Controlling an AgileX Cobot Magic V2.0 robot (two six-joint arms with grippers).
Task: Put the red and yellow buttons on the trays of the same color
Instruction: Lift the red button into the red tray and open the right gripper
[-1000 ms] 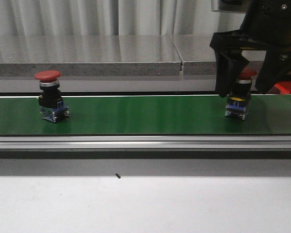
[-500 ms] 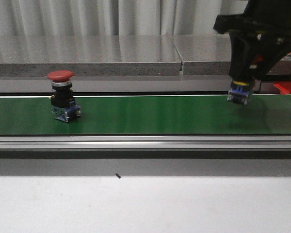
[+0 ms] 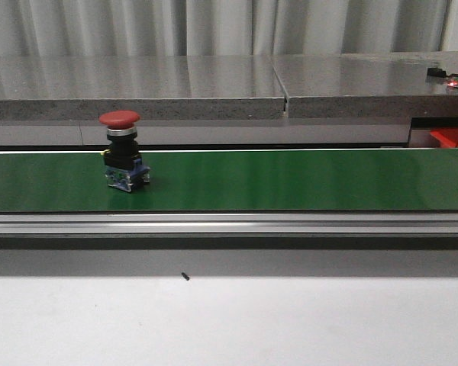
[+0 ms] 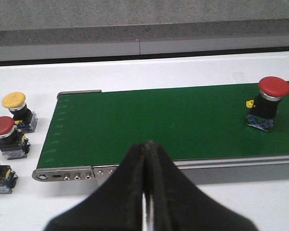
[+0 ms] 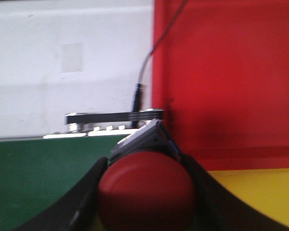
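A pale curtain and a grey stone ledge (image 3: 214, 84) are seen behind a green conveyor belt (image 3: 290, 179) that is mounted across the white surface (image 3: 290, 320). A red button (image 3: 122, 151) is stood upright on the belt, toward its left end and about midway between its near and far edges, with its long axis vertical, the red cap uppermost and the clear-and-blue base on the belt. Off that end of the belt, further yellow and red buttons (image 4: 9, 132) are stood on the surface. The left gripper (image 4: 147, 192) is held over the belt's near edge, jaws pressed together with nothing between them. In the right wrist view, a second red button (image 5: 147, 192) is clasped between the jaws of the right gripper (image 5: 147, 207), cap toward the camera, base pointing away, over the belt's end beside the red tray (image 5: 231, 72) and yellow tray (image 5: 260, 197).
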